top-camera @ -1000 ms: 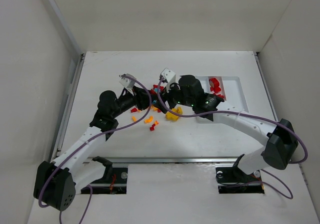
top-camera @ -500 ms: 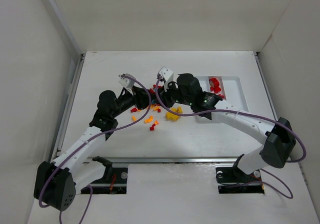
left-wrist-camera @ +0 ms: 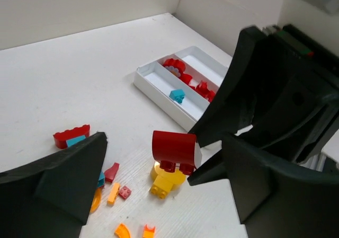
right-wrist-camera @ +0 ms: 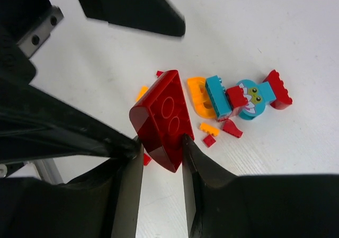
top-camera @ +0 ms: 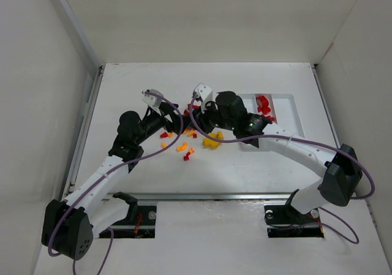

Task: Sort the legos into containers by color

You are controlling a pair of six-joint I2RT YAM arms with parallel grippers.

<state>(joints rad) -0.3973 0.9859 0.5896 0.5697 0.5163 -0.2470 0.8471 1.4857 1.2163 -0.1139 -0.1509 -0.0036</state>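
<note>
White table (top-camera: 257, 171), plain white walls (top-camera: 202, 18) around it, metal rail (top-camera: 208, 196) along near edge.

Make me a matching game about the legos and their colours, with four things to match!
Things:
1. held brick, in the right claw
2. slot brick, in an end slot of the tray
3. arch beside the owl
4. blocks just below the held brick, left wrist view

Colours:
A. yellow
B. teal
C. red
D. orange

Pairs: 1-C, 2-B, 3-D, 4-A
</note>
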